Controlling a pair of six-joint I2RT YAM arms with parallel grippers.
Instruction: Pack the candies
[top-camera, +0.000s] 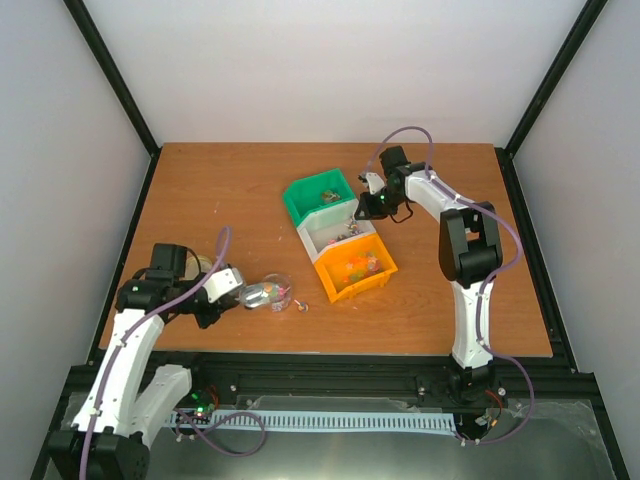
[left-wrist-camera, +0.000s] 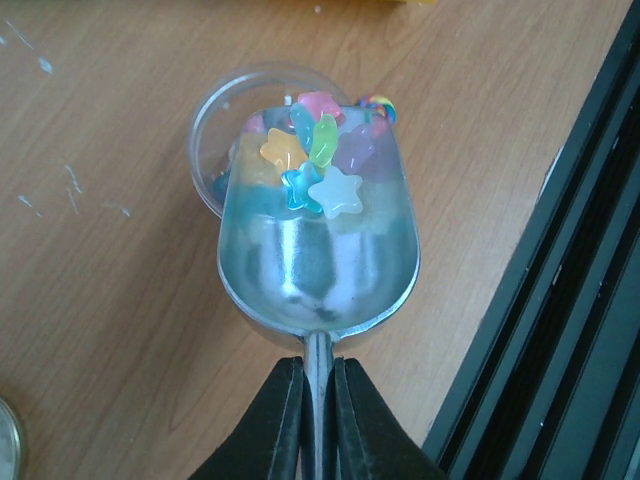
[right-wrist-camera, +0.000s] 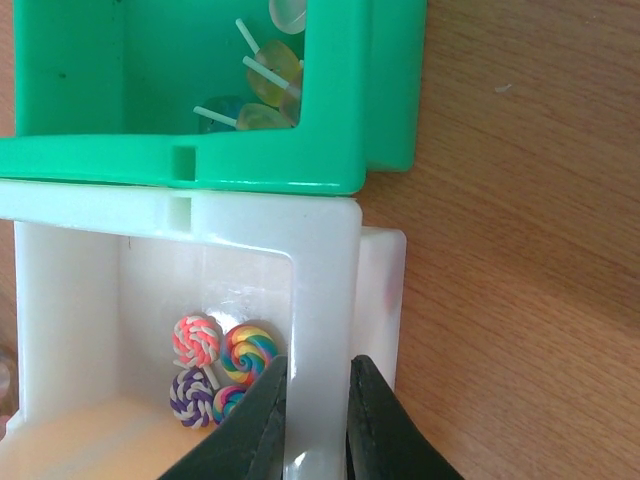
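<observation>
My left gripper (left-wrist-camera: 318, 365) is shut on the handle of a metal scoop (left-wrist-camera: 320, 260). Several star-shaped candies (left-wrist-camera: 315, 165) lie at the scoop's front lip, which sits at the mouth of a small clear round jar (left-wrist-camera: 212, 130) on the table. In the top view the left gripper (top-camera: 226, 288), the scoop (top-camera: 256, 294) and the jar (top-camera: 276, 292) are at the front left. My right gripper (right-wrist-camera: 318, 420) is shut on the right wall of the white bin (right-wrist-camera: 325, 290), which holds swirl lollipop candies (right-wrist-camera: 215, 360). It shows in the top view (top-camera: 377, 205) too.
The green bin (top-camera: 318, 196), the white bin (top-camera: 328, 229) and the orange bin (top-camera: 356, 266) stand in a diagonal row at mid-table. The green bin (right-wrist-camera: 250, 165) holds a few stick candies (right-wrist-camera: 265, 85). One loose candy (top-camera: 303, 306) lies by the jar. A gold lid's edge (left-wrist-camera: 6, 440) is near my left gripper. A black frame rail (left-wrist-camera: 560, 300) runs along the table's front.
</observation>
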